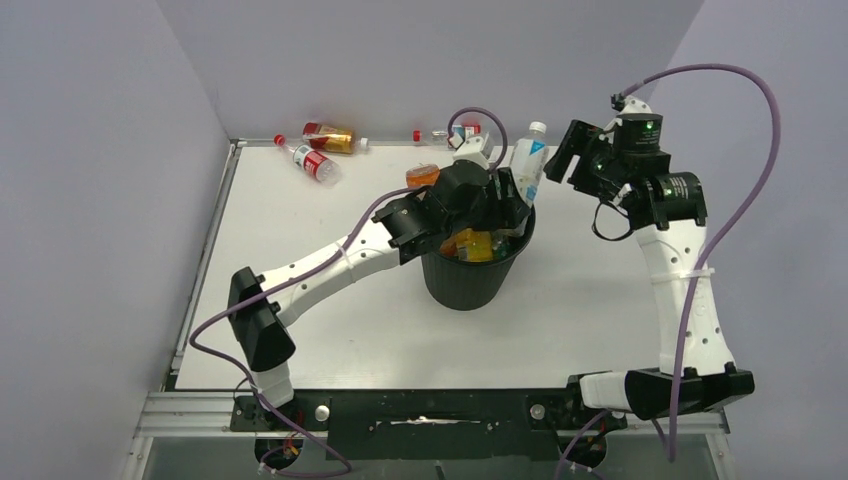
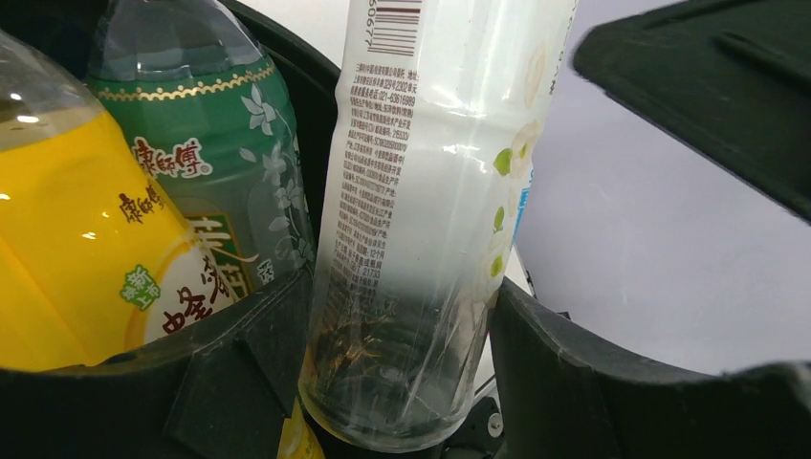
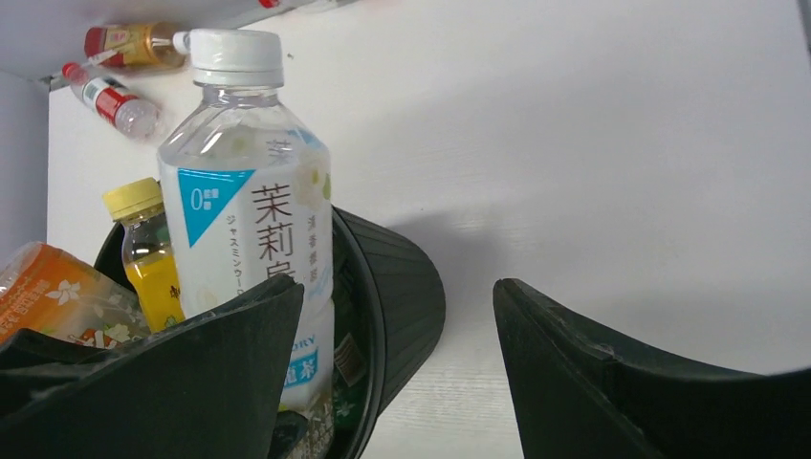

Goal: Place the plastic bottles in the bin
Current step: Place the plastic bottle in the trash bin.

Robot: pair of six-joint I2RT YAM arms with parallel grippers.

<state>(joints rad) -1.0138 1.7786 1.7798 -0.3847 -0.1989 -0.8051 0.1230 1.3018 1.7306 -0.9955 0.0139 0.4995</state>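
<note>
Left gripper [image 2: 397, 349] clamps the white-labelled bottle [image 2: 430, 143] by its base, upright inside the bin [image 1: 465, 285] rim, likely to drop it base-first; right gripper [image 3: 397, 296] stands open and empty just beside.

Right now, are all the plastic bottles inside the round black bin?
No, a red-labelled clear bottle and an amber bottle lie on the table.
</note>
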